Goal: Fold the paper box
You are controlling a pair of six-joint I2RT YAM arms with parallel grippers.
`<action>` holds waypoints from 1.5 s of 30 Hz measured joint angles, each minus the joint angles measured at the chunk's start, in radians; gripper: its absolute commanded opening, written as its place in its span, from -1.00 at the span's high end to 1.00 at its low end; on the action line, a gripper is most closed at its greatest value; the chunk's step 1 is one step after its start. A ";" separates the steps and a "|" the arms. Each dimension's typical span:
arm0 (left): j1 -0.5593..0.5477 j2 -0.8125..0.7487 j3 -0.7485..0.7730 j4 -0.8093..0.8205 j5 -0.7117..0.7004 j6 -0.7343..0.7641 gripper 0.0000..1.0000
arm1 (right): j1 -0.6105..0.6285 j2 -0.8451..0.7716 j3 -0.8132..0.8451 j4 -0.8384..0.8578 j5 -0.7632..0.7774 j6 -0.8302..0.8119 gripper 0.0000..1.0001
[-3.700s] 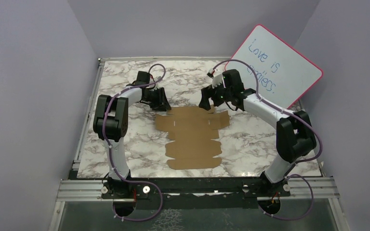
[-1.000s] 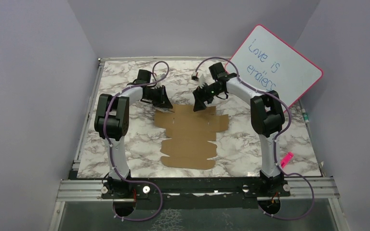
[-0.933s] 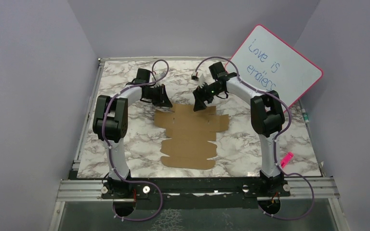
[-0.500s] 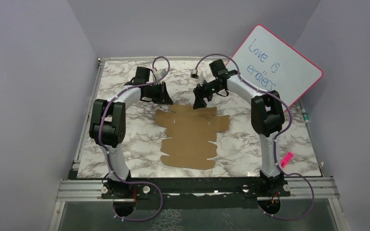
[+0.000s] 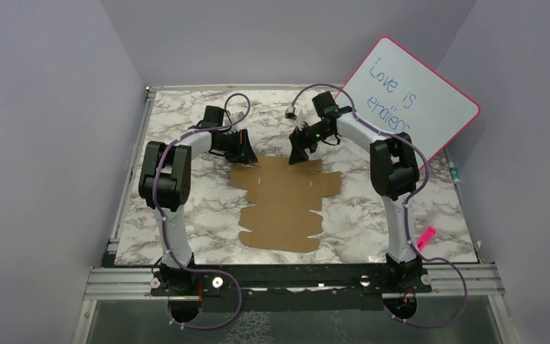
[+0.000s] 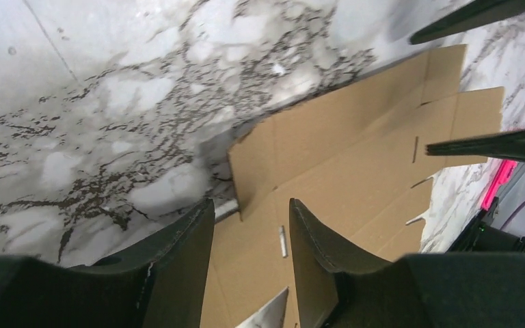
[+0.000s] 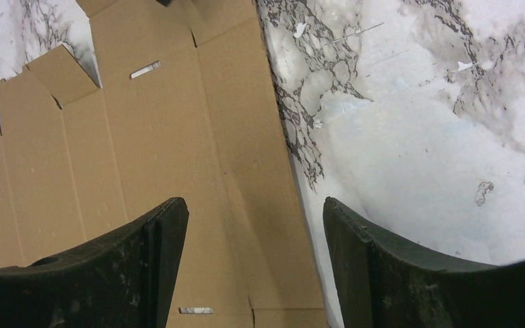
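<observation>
The paper box (image 5: 284,202) is a flat brown die-cut sheet with flaps and slots, lying on the marble table. My left gripper (image 5: 246,156) is open, hovering at the sheet's far left corner; in the left wrist view (image 6: 251,205) the gripper straddles a slightly raised corner flap (image 6: 253,164). My right gripper (image 5: 296,155) is open above the sheet's far edge; in the right wrist view (image 7: 253,205) the sheet's edge (image 7: 178,157) lies between the fingers, with bare marble under the right finger.
A white board with a pink rim (image 5: 409,97) leans at the back right. A pink marker (image 5: 425,237) lies at the table's right edge. A small white connector (image 5: 290,112) hangs near the right arm. Purple walls enclose the table.
The sheet has shifted slightly left since the earliest frame. The right arm swung its elbow inward. The left gripper lifted back, then returned to the sheet's far left corner.
</observation>
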 measured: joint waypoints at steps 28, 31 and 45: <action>0.011 0.134 0.047 0.090 0.159 -0.099 0.98 | -0.005 0.092 0.089 -0.011 -0.071 0.015 -0.43; 0.011 0.131 0.045 0.097 0.163 -0.094 0.99 | -0.005 0.101 0.114 -0.024 -0.078 0.004 -0.42; 0.011 0.048 0.026 0.107 0.167 -0.076 1.00 | -0.005 0.169 0.200 -0.139 -0.155 -0.057 0.08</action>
